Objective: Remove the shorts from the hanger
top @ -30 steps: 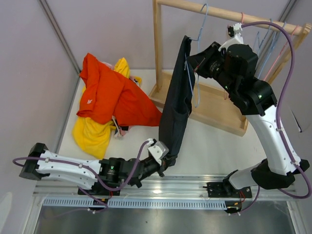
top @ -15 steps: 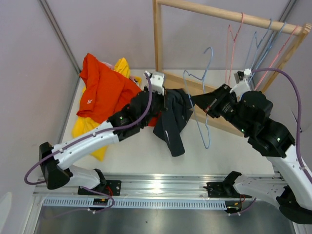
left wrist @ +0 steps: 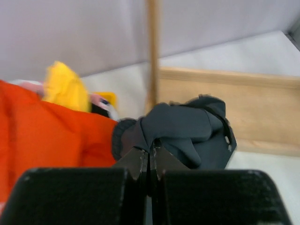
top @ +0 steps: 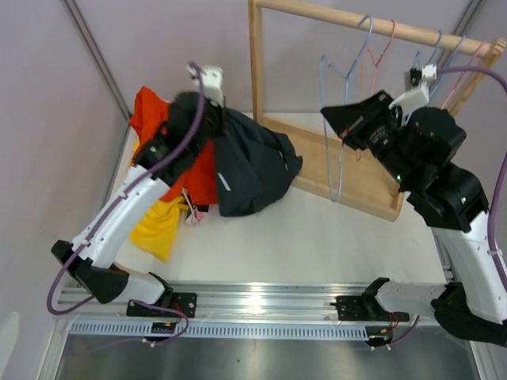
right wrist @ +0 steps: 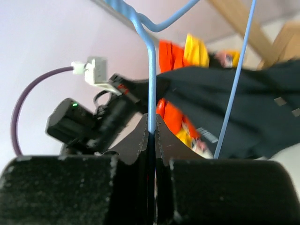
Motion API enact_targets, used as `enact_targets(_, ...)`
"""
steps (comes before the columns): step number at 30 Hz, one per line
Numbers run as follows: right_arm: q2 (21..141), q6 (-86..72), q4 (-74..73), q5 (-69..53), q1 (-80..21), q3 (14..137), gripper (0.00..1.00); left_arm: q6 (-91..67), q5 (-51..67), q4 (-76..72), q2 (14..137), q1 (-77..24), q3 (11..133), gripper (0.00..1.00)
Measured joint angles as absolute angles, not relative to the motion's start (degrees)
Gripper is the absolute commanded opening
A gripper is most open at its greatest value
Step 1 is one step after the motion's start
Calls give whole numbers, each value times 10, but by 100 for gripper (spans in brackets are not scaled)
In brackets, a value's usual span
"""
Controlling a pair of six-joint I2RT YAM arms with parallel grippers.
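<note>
The dark slate grey shorts (top: 253,162) are off the hanger and hang in a bunch from my left gripper (top: 210,119), draping down beside the clothes pile. In the left wrist view the left gripper (left wrist: 151,149) is shut on a fold of these shorts (left wrist: 187,129). My right gripper (top: 329,117) is shut on the bare light-blue hanger (top: 339,142), whose hook reaches up to the wooden rail (top: 333,16). The right wrist view shows the right gripper (right wrist: 151,126) pinching the hanger wire (right wrist: 150,70), with the grey shorts (right wrist: 225,103) behind it.
Orange-red shorts (top: 162,138) and yellow shorts (top: 154,229) lie piled at the back left, a pink scrap (top: 194,210) peeking out. The wooden rack's post (top: 255,79) and base (top: 364,178) stand at the back. Several other wire hangers (top: 432,55) hang on the rail.
The left arm swung up and left, carrying the grey shorts off the hanger to the pile. The right arm held the blue hanger near the rail.
</note>
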State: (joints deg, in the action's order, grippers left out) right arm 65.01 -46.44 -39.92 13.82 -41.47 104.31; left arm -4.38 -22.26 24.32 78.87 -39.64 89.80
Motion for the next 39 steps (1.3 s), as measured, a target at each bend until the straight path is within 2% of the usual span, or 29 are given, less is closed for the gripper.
enact_targets(5,724,-425,-383,141,-366,1142,0,-41,-165,343,875,-230,1185,0)
enact_targets(10,745,-417,-372,130,-333,1145,0,-49,-125,357,985,-126,1432,0)
enact_targets(13,745,-417,-370,111,-311,1127,0,-51,-118,350,1011,-101,1443,0)
enact_targets(15,746,-417,-368,94,-286,1119,0,-56,-119,347,1014,-93,1394,6)
enact_targets(18,757,-418,-361,75,-249,1116,0,-69,-131,342,1017,-87,1280,88)
enact_targets(19,764,-418,-354,68,-236,1116,0,-77,-133,346,1021,-85,1241,99)
enact_targets(24,815,-419,-337,38,-206,1145,0,-115,-132,390,1065,-83,1111,99)
enact_targets(28,883,-420,-327,19,-195,1204,0,-134,-134,402,1022,-91,981,99)
enact_targets(32,931,-425,-318,8,-191,1239,0,-153,-128,390,887,-110,875,99)
enact_targets(35,948,-431,-317,5,-190,1241,0,-163,-117,366,724,-127,801,99)
enact_targets(39,948,-442,-298,3,-189,1207,0,-167,-113,346,575,-131,755,99)
